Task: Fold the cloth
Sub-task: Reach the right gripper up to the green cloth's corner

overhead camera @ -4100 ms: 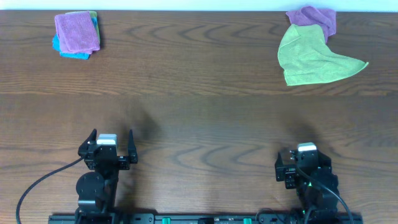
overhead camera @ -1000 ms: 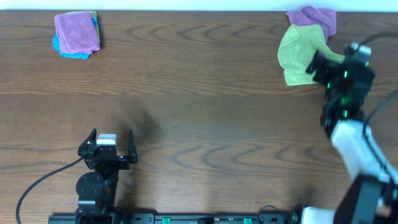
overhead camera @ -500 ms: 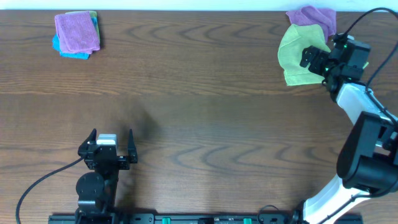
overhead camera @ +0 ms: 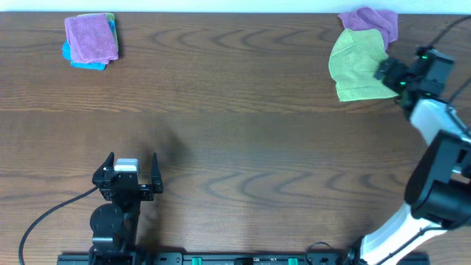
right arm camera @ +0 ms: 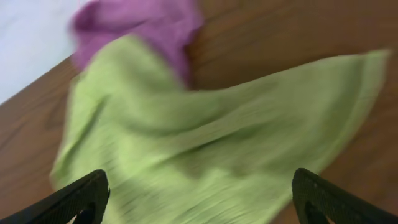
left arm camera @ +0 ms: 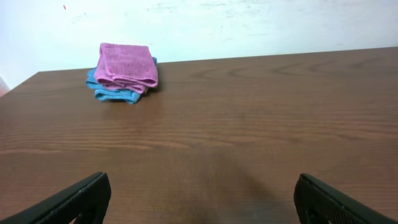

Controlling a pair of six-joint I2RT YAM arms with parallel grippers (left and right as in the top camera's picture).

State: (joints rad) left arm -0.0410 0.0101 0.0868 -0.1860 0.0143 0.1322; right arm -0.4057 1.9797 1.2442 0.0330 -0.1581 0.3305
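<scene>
The lime-green cloth (overhead camera: 355, 66) lies crumpled at the far right of the table, partly over a purple cloth (overhead camera: 369, 20). My right gripper (overhead camera: 385, 73) hovers over the cloth's right part, open, with nothing between its fingers. In the blurred right wrist view the green cloth (right arm camera: 205, 155) fills the space under the open gripper (right arm camera: 200, 202). My left gripper (overhead camera: 132, 163) rests open and empty near the front left, far from the cloth; its wrist view shows it (left arm camera: 202, 202) over bare table.
A folded purple cloth (overhead camera: 90, 37) lies on a blue cloth (overhead camera: 87, 63) at the far left; both show in the left wrist view, the purple cloth (left arm camera: 127, 65) on the blue cloth (left arm camera: 112, 92). The table's back edge meets a white wall.
My right arm has swung from its front rest position out to the green cloth and in the last half second shifted slightly right over it. The left arm has not moved.
</scene>
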